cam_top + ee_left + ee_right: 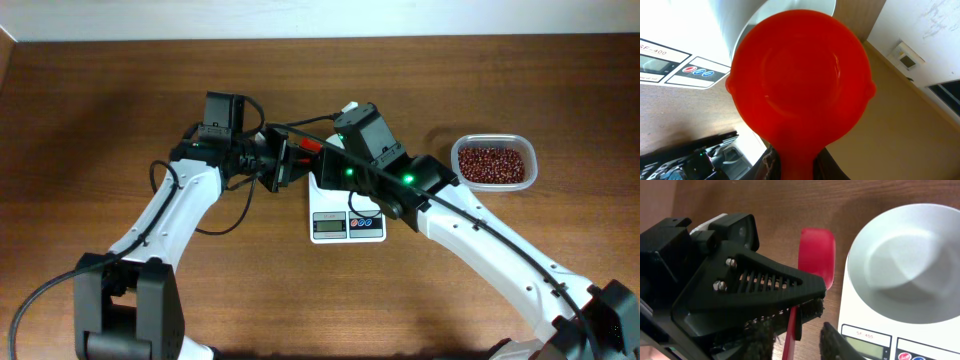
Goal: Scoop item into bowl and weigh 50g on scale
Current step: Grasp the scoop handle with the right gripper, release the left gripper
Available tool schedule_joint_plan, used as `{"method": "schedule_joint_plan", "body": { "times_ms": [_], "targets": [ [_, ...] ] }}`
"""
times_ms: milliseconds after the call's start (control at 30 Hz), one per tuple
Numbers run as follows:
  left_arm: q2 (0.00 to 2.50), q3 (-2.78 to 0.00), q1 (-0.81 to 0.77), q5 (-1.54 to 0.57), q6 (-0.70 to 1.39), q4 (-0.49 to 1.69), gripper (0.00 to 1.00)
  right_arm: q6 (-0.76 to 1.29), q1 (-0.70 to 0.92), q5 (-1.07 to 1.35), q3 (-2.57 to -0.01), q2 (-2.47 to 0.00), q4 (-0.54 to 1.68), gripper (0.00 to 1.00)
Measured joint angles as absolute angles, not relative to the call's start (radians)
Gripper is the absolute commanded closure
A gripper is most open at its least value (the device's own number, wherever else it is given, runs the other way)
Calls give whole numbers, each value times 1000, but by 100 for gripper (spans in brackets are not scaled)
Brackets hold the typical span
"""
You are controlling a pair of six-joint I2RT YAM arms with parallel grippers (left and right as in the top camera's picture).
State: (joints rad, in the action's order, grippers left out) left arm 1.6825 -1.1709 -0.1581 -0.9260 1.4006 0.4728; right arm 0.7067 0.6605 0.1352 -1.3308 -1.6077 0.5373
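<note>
Two arms: reached in from opposite sides, close together above the scale (347, 226) near the middle of the surface (120, 120).
Left end effector (297, 155): closed on the handle of a red scoop (800, 80); held the round head of the scoop upright, directly before its own camera and near the rim of the bowl (910, 270).
Right end effector (797, 341): fingers (836, 341) stood apart, with the lower handle of the scoop running between them; contact with the handle could not be told.
Bowl: white and round, sat on the platform of the scale behind the display and buttons; largely hidden under the arms in the overhead view.
Beans (490, 160): dark red-brown, lay heaped in a clear tub (531, 165) to the right of the scale, well apart from it.
Scale: white, lay flat on the brown wooden surface with the display toward the front edge; reading too small to tell.
</note>
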Motion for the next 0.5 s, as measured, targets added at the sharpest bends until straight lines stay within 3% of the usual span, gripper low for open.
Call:
{"method": "schedule_joint_plan", "body": {
  "times_ms": [333, 500],
  "targets": [
    [1683, -1171, -158, -943, 1401, 473, 100, 731, 661, 135, -1331, -1608, 537, 70],
    [1682, -1171, -158, -943, 1401, 473, 100, 739, 661, 135, -1331, -1623, 537, 75]
  ]
}}
